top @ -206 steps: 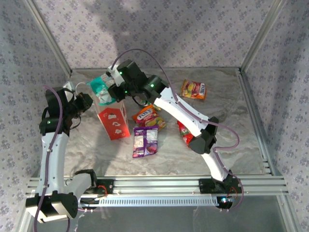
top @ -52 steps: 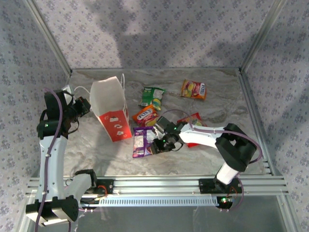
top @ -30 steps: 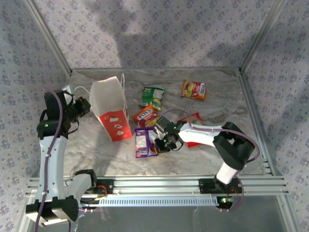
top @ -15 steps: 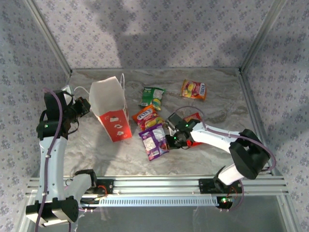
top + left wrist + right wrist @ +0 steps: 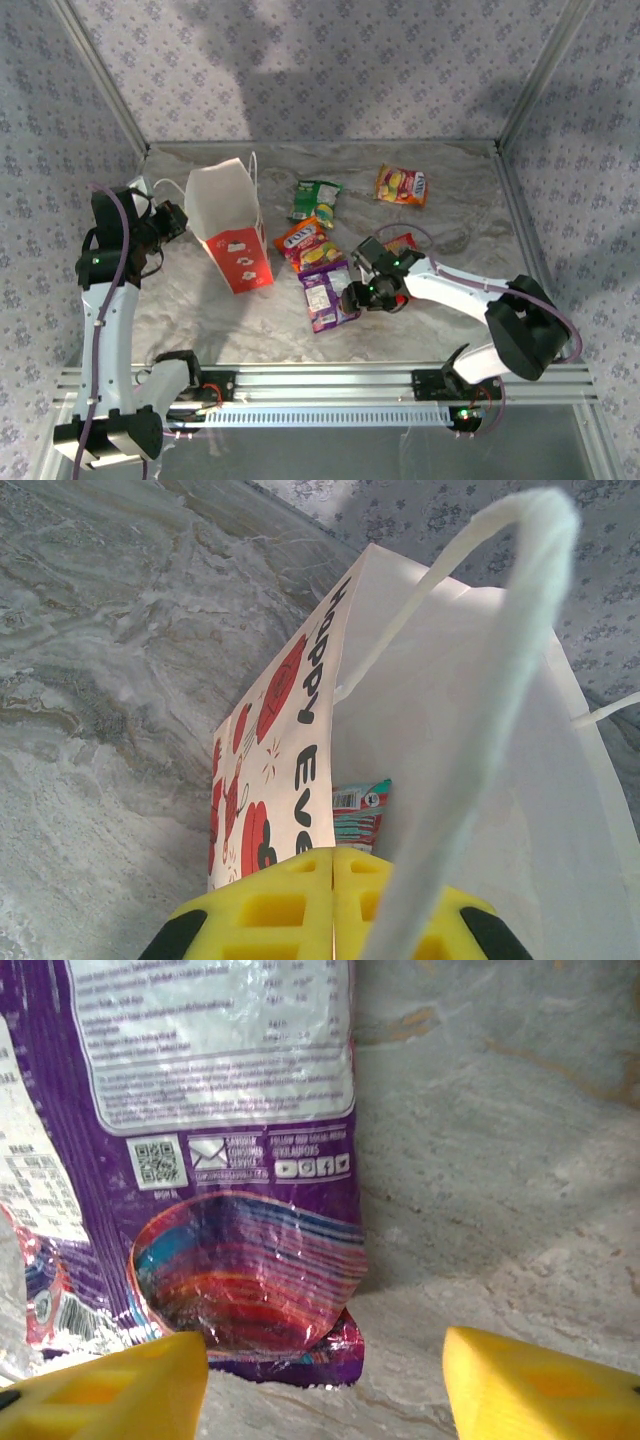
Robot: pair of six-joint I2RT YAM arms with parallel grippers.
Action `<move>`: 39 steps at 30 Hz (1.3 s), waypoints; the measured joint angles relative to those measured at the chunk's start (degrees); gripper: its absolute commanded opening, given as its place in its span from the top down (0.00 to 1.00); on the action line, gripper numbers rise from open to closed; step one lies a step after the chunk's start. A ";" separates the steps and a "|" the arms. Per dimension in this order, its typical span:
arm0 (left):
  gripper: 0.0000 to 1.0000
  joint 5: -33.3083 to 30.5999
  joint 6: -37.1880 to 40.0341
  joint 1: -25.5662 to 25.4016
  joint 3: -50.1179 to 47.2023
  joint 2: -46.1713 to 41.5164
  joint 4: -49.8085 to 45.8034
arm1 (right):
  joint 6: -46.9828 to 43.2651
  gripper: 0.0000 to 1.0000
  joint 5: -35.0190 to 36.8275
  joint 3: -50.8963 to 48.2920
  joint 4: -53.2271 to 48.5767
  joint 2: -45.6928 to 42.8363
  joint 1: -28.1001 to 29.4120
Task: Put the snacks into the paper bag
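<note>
Purple packet [image 5: 327, 297] now lies released before right fingers [image 5: 354, 296], newly spread; left fingers [image 5: 333, 900] stay pinched on paper bag [image 5: 236, 252].

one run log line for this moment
left gripper: fingers shut on white-and-red paper bag | right gripper: fingers open by purple glossy snack packet | teal packet in bag

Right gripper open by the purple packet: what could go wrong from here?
1. The purple packet lies flat and off-centre, toward one finger of the open right gripper; closing may catch only a corner, and it may slip.
2. It lies close against the orange packet, which a lift may drag.
3. The bag leans, held at one side by the shut left gripper; a packet hitting its rim may tip it.
</note>
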 measured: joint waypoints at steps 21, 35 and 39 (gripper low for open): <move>0.93 0.00 -0.09 0.02 0.00 0.00 0.00 | -3.04 0.04 -3.85 -1.11 11.04 1.92 0.37; 0.93 -0.02 -0.11 0.00 0.00 0.00 0.00 | -3.08 0.07 -3.45 2.38 9.29 7.89 2.27; 0.93 -0.02 -0.07 0.02 0.00 0.00 -0.02 | -3.85 0.09 -3.08 6.12 7.67 10.86 4.48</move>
